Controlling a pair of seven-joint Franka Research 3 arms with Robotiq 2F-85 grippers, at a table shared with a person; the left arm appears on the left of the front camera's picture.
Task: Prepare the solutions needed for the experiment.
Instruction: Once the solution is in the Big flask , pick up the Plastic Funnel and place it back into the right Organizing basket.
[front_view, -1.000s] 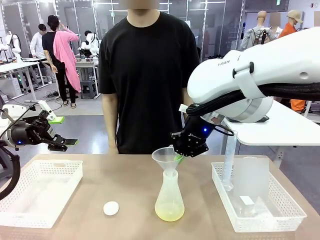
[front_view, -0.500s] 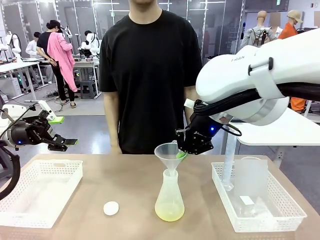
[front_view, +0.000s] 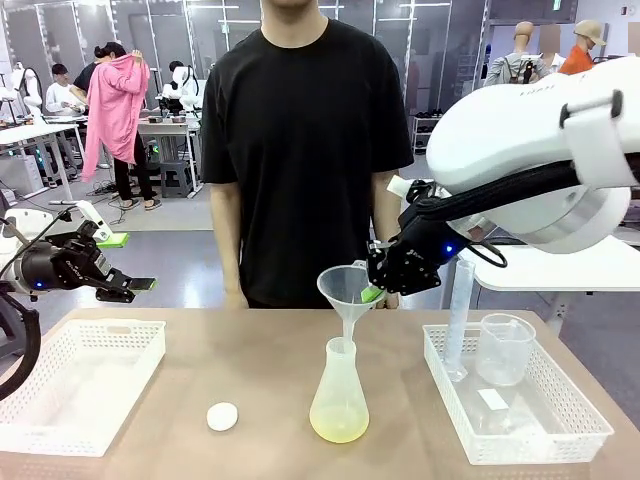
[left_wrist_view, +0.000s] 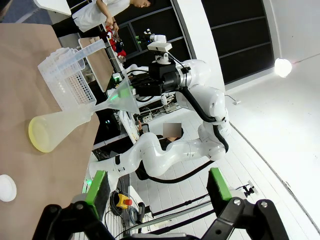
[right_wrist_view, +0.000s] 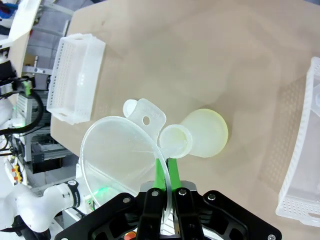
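Over the last second the funnel is raised and carried slightly towards the robot's right. A second ago its stem was seated deep in the neck of the conical flask; now only the tip of the stem is left at the flask's mouth, and whether it is quite clear cannot be told. The funnel's rim is pinched between the green pads of the right gripper, whose jaws are pressed together on the thin plastic. The pale yellow solution is held as a shallow layer in the bottom of the flask, which stands upright near the middle of the table, with a white cap lying to its left. The left gripper is held off to the left, well apart from the flask, its jaws spread and empty. The lift is judged to mean that pouring into this flask is finished and the funnel is to be set aside
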